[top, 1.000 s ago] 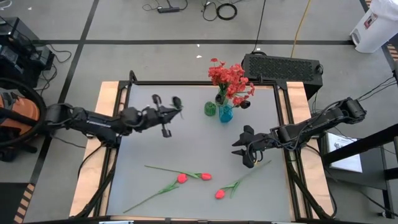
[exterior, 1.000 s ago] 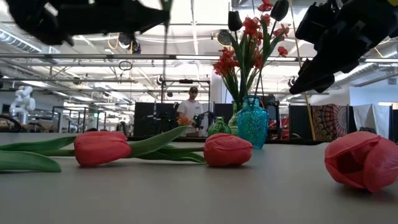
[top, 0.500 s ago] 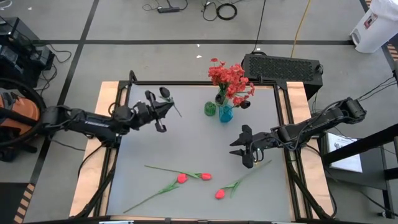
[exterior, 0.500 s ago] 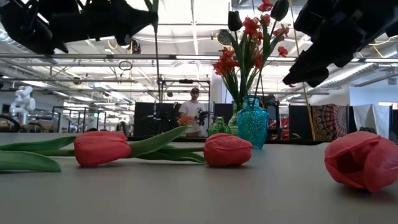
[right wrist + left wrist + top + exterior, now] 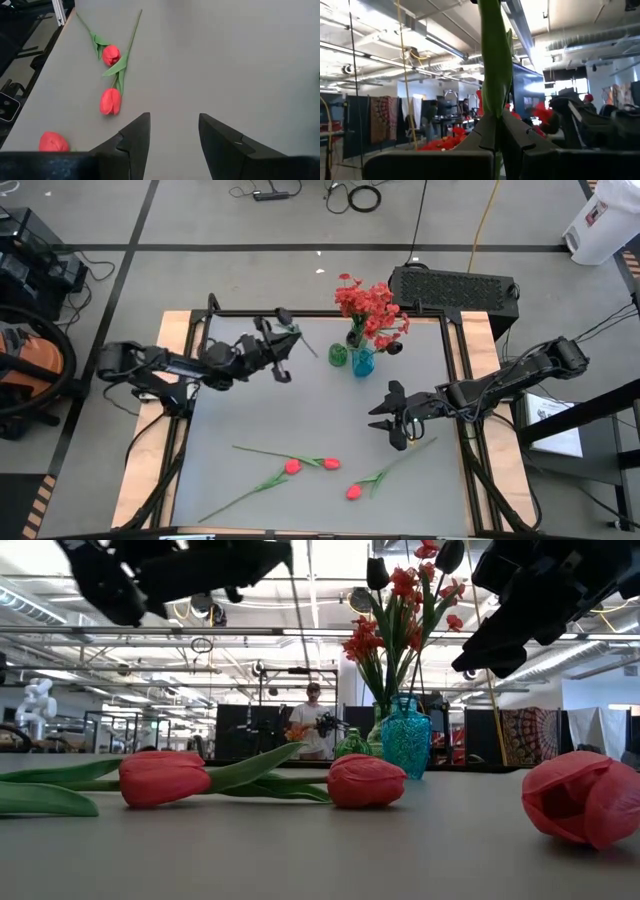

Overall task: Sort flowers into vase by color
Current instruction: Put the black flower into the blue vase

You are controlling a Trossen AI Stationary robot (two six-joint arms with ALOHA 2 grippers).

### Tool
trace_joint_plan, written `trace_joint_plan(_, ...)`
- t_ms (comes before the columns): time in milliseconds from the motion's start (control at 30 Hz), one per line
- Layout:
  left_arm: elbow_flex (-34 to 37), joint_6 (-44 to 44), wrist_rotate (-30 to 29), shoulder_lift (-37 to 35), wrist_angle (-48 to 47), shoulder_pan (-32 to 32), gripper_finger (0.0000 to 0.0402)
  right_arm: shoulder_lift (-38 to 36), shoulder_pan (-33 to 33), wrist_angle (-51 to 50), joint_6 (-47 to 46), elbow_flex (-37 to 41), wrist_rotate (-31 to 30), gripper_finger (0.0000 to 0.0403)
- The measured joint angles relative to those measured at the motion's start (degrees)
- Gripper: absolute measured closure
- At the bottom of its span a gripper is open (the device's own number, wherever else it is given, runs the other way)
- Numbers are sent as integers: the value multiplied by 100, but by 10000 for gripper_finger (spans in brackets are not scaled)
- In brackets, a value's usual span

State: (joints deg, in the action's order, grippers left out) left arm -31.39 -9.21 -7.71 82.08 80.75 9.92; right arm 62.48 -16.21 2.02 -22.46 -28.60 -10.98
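Carrying a dark-budded flower (image 5: 297, 338) by its thin green stem, the left hand (image 5: 277, 352) is pinched nearly shut on that stem, which the left wrist view shows rising straight up between the 2 fingers (image 5: 485, 135). A second ago this hand was lower and farther from the vases; half a second ago it had drawn back toward the counter's left edge; now it has swung up and across, so the stem tip points at the small green vase (image 5: 338, 356), with hand and vase near but apart. That shift suggests the dark flower is on its way to a vase and not yet inserted. Just beside the green vase stands the teal vase (image 5: 363, 362), already holding at least 1 dark bud (image 5: 377, 573), with the red clustered blossoms in another green vase just behind it. The right hand (image 5: 393, 417) hovers over the counter's right half, fingers (image 5: 137, 132) parted about halfway and holding nothing, and it has barely moved over the last second. Below it on the grey counter (image 5: 300, 405) lie 3 red tulips (image 5: 325, 464), 2 close together near the front centre and 1 a little to their right, all still unsorted. Judging from this, most of the sorting remains.
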Motion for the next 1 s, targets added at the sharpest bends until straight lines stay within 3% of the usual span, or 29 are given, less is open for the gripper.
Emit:
trace_joint_plan(300,-1021,1029,461,906,-15,436,388,0,0,-7,107,0,2,243)
trace_joint_plan(1000,-2288,1346,563,1965,-34,469,387,0,-2,-11,260,0,4,243)
